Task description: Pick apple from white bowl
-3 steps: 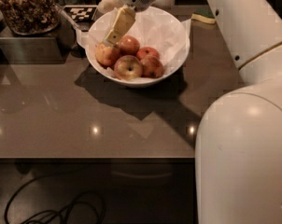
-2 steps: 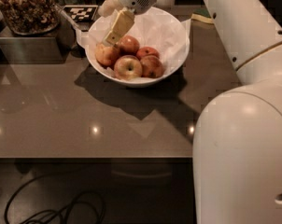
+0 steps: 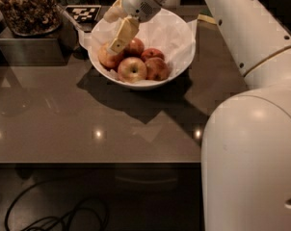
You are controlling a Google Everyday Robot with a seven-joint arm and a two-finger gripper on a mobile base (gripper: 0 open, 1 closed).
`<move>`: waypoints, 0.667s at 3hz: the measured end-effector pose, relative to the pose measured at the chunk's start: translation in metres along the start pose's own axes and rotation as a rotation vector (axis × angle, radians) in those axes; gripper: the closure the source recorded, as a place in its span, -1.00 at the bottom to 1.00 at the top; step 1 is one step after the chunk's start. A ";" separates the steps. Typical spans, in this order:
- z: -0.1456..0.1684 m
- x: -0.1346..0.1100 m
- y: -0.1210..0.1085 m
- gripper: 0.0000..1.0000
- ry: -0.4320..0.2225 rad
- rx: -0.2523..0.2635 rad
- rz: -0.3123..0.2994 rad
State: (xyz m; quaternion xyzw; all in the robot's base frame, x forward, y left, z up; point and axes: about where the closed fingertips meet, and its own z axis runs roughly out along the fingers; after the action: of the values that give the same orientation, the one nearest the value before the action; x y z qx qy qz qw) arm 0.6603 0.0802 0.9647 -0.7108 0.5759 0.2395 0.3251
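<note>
The white bowl (image 3: 177, 69), lined with crumpled white paper, stands at the back middle of the dark table. Several apples lie in it. The apple (image 3: 106, 58), pale yellow-orange with a pink blush, lies at the bowl's left side. A yellow-red apple with a dark stem dimple (image 3: 132, 70) lies at the front, and smaller darker red apples (image 3: 155, 61) lie to the right. My gripper (image 3: 116, 44) reaches down into the bowl from above, its tip right over the pale apple's upper right side and covering part of it.
A clear container of brown snacks (image 3: 25, 6) stands on a grey box (image 3: 30, 49) at the back left. A checkered marker (image 3: 83, 13) lies behind the bowl. My white arm and body (image 3: 251, 162) fill the right side. The table's front edge (image 3: 97, 161) runs across; cables (image 3: 63, 215) lie below.
My gripper has come down a little and slightly right inside the bowl, closer onto the pale apple. The apples and the bowl have not moved.
</note>
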 end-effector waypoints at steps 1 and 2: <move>0.006 0.006 0.003 -0.52 -0.011 -0.013 0.021; 0.014 0.009 0.006 -0.54 -0.018 -0.030 0.035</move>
State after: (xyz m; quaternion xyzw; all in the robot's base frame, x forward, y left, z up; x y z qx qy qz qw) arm 0.6574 0.0836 0.9480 -0.7033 0.5816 0.2602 0.3152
